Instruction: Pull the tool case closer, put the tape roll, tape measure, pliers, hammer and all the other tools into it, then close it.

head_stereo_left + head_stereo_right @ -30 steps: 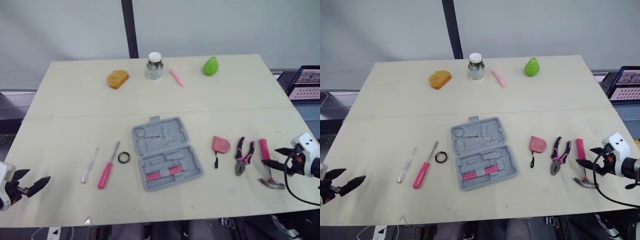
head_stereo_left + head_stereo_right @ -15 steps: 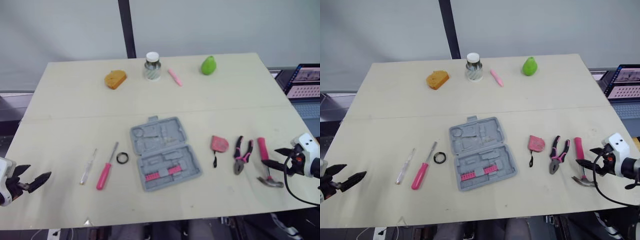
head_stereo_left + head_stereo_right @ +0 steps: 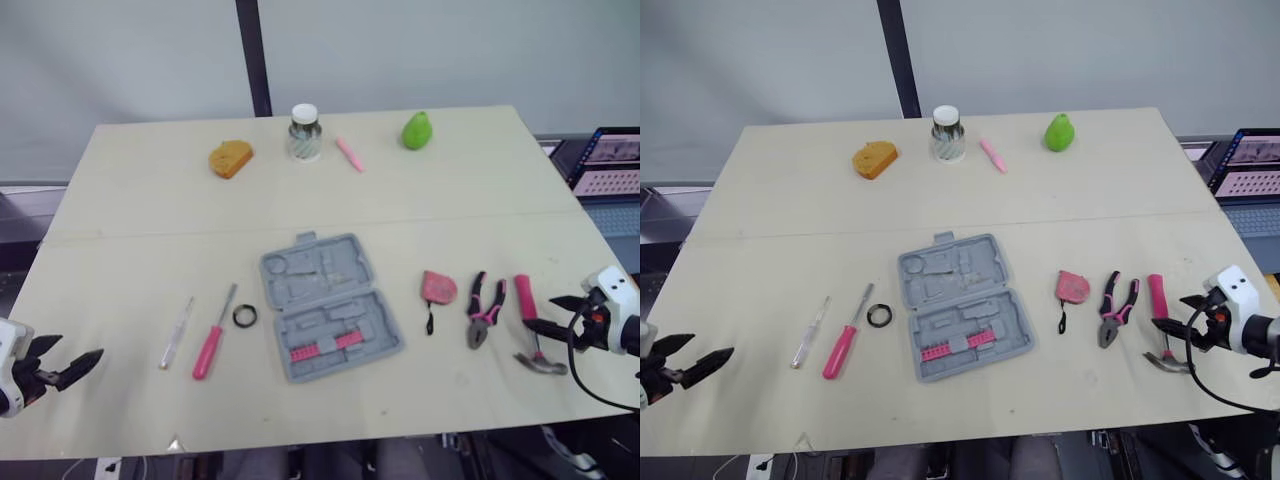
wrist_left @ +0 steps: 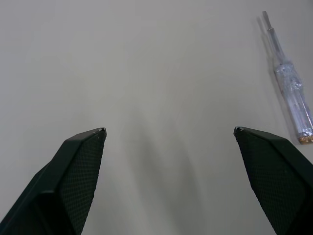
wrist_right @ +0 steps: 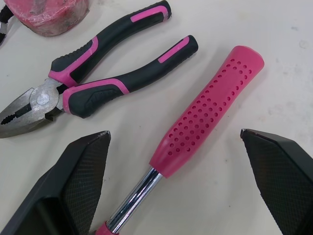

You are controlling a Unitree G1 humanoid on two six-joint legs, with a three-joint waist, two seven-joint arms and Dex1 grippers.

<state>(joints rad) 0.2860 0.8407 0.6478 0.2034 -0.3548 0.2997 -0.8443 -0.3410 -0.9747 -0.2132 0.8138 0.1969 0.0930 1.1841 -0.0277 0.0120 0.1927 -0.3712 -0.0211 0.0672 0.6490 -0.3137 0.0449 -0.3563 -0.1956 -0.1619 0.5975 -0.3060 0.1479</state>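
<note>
1. Case [image 3: 330,305] lies on the table [image 3: 150,240], at its centre.
2. Left of it, going outward: tape roll [image 3: 246,316] just beside it, then screwdriver [image 3: 215,335], then tester [image 3: 178,333].
3. Right of it, going outward: tape measure [image 3: 440,288], pliers [image 3: 485,308], hammer [image 3: 532,322].
4. Behind, along the far edge, left to right: sponge [image 3: 231,158], jar [image 3: 304,133], pen [image 3: 350,155], pear [image 3: 417,131].

tool case [image 3: 330,307]: grey, open, centre | pliers [image 3: 485,310], hammer [image 3: 527,300]: right

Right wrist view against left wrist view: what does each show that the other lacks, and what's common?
Right wrist view: pliers, hammer and an edge of the tape measure, with the right gripper open near the hammer. Left wrist view: a clear screwdriver off to one side of the open left gripper. Shared: the pale table.
</note>
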